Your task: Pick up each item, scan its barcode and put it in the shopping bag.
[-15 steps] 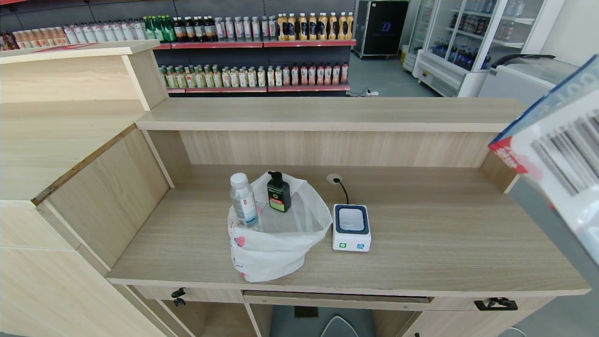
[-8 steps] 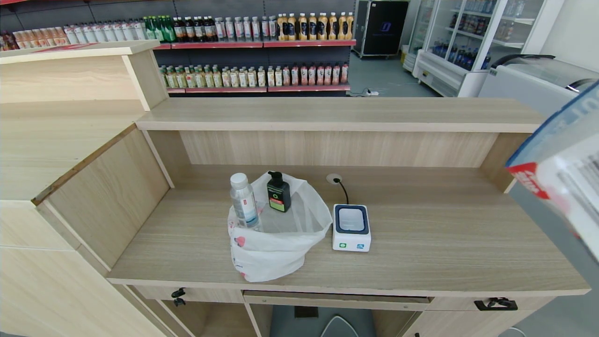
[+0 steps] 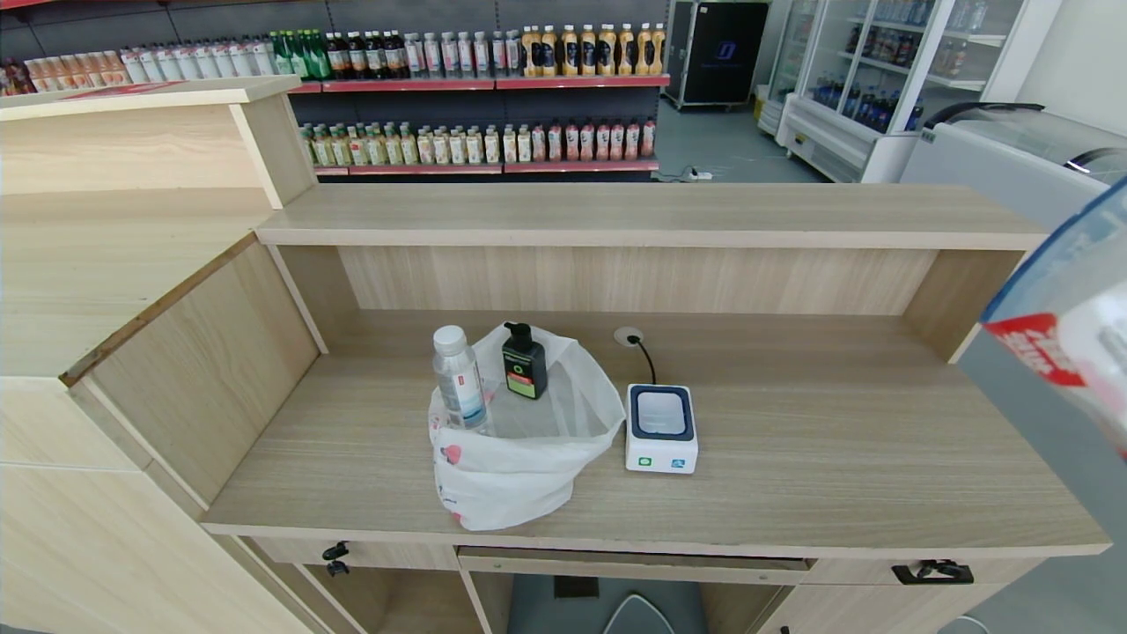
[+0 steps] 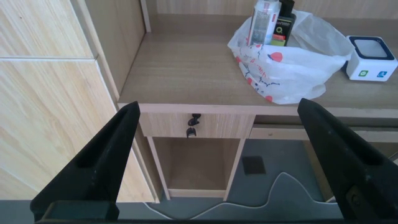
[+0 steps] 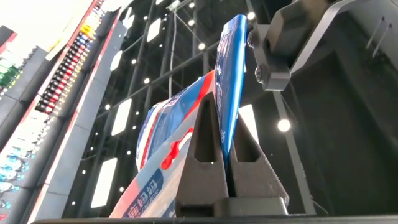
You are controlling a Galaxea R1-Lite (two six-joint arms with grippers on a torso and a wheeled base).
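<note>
Right gripper (image 5: pixel 225 118) first: its two dark fingers (image 5: pixel 208 162) are pinched tight on a flat packet (image 5: pixel 180 124), blue along the edge with red and white print below. The packet is gripped on its thin edge, held high in the air with ceiling lights behind it. From the head camera, that packet (image 3: pixel 1070 317) hangs at the far right, off the counter's right end and well apart from everything on the worktop.

Over to the left gripper (image 4: pixel 217 107): fingers (image 4: pixel 99 162) spread wide, nothing between them. It sits well above the worktop, out in front of the counter's left front corner, looking across at the drawer with keys (image 4: pixel 193 124) hanging in its lock.

Now the wooden counter (image 3: pixel 836 440) itself. The white shopping bag (image 3: pixel 519 449) sits left of centre, its mouth open and slumped. A clear water bottle (image 3: pixel 458 379) with a white cap stands upright in the bag at its left rim. A dark pump bottle (image 3: pixel 525 361) stands upright beside it, toward the back of the bag. Just right of the bag, touching its edge, sits the small white barcode scanner (image 3: pixel 661 427), window facing up. Its black cable (image 3: pixel 647 359) runs back to a round port in the worktop. Beyond the raised ledge (image 3: pixel 634 216), shelves of drinks (image 3: pixel 484 53) line the back wall.
</note>
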